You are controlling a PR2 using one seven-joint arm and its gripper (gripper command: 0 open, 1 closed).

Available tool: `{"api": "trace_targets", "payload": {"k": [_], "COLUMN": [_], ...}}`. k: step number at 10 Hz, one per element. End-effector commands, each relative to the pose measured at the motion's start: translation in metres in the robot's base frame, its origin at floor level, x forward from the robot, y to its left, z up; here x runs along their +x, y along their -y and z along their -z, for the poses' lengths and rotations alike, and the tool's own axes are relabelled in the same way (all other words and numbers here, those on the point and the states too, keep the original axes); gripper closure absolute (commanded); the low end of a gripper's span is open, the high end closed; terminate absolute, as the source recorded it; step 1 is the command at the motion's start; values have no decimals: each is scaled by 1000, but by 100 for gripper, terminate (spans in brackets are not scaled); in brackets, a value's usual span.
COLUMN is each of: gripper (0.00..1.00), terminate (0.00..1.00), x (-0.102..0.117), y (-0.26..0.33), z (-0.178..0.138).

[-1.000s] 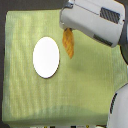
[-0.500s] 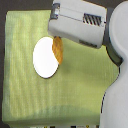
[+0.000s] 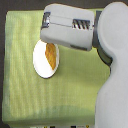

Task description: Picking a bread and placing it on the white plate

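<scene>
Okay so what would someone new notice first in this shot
The robot's bulky white arm fills the exterior view's right and top, hiding its hand. Below its front end, the golden-orange bread lies over the white plate, left of centre on the green cloth.

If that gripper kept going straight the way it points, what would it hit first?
Its fingers are hidden under the arm, so this is a guess: the gripper seems to point down at the bread, on the white plate.

We see a green cloth covering the table; the plate lies at nine o'clock.
</scene>
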Motion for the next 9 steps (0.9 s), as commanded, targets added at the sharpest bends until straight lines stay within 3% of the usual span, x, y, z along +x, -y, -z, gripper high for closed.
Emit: {"api": "trace_targets", "payload": {"k": [1,8,9], "gripper": [100,100,0], "terminate": [0,0,0], "x": [-18,-13,-14], "y": [-33,-30,-33], "z": [24,32,34]}}
